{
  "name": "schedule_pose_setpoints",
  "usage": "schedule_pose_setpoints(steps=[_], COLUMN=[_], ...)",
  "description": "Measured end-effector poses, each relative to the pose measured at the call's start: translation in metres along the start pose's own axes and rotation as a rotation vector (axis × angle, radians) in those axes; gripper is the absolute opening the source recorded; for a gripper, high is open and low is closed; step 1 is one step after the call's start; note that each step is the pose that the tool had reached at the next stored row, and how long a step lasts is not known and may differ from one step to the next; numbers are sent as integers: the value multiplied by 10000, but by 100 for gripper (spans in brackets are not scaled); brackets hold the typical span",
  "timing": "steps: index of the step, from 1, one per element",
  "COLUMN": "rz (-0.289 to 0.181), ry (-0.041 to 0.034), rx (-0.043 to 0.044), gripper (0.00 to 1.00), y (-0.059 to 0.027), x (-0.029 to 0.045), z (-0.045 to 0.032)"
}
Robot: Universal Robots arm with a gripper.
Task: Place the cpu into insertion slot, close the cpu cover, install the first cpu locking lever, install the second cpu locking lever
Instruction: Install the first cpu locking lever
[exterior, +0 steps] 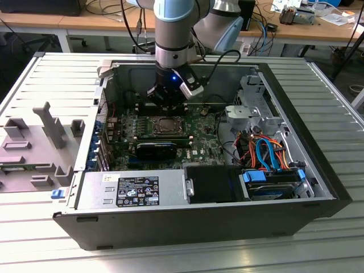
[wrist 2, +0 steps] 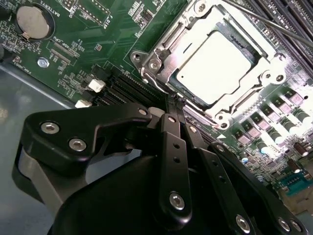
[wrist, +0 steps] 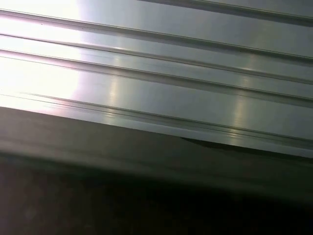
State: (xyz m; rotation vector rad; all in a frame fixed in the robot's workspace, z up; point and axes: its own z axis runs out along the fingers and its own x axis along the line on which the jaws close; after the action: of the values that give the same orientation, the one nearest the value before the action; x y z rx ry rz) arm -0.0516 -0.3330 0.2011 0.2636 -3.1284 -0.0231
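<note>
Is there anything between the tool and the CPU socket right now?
Nothing visible stands between them. In the second wrist view the tool sits just beside the socket, where the cpu already lies under the closed cover. Black memory slots lie under the tool's tips.

The arm (exterior: 173,31) is silver-grey tube with pale blue joint caps, a black cable trailing beside it. Its wrist is black with a small blue light. The pincer (wrist 2: 172,105) is matte black linkage bars fastened with silver screws
</note>
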Motion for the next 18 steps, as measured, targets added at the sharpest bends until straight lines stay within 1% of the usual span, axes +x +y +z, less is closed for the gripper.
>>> schedule_pose_setpoints(steps=[2,4,5,9,10,11,14,18], rz=[-44,-102,-142,-232,-252,-268,-288,-291], ry=[-4,-14,-29,-70,-84,-88,-103,-89], rx=[-23,-120,-237,-537,-600,-632,-668,-649], gripper=[11,11,11,11,11,11,11,11], y=[-2,-8,-10,-16,-17,-17,-14,-15], x=[-16,-42,-60,-96,-101,-104,-107,-105], z=[-1,-1,-1,-2,-1,-2,-22,-142])
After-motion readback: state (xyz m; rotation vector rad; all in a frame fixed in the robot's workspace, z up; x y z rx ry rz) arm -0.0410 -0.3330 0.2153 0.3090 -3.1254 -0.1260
